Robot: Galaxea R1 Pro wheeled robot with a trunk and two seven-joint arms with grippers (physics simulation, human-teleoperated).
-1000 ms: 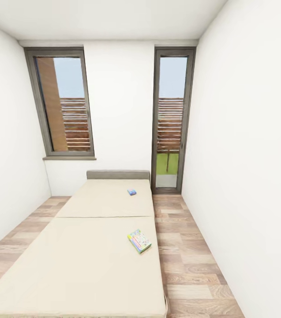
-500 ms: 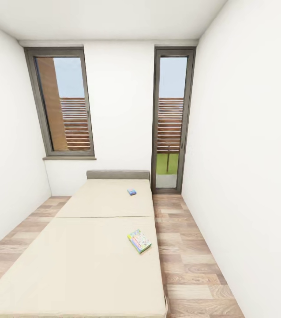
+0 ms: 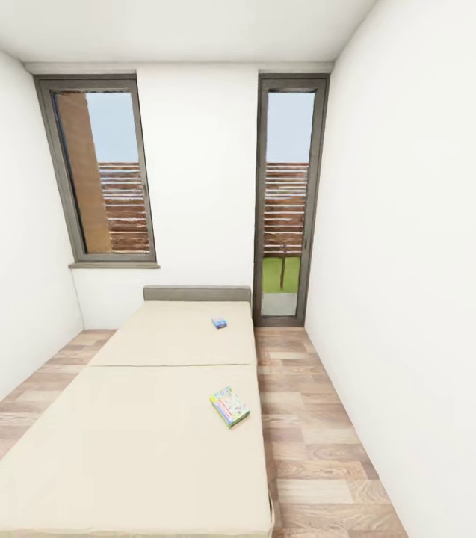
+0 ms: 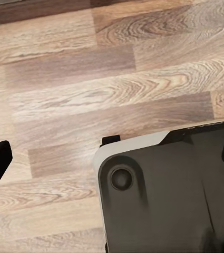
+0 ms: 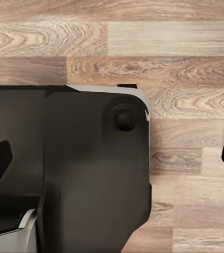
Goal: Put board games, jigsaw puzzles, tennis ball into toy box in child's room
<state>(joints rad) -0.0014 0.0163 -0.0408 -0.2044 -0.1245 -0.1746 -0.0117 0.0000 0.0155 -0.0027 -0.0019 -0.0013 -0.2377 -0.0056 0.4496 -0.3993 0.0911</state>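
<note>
The head view looks from high at the foot of the bed, down its length toward the far wall with a window and a glass door; the plank floor runs along both sides. Each wrist view points straight down, close over the same kind of floor, and both take in a dark corner of the robot's base

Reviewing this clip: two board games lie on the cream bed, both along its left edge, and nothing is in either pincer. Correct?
Not quite. In the head view, both board games, the near one and the far blue one, lie along the right edge of the bed. The rest stands.
</note>
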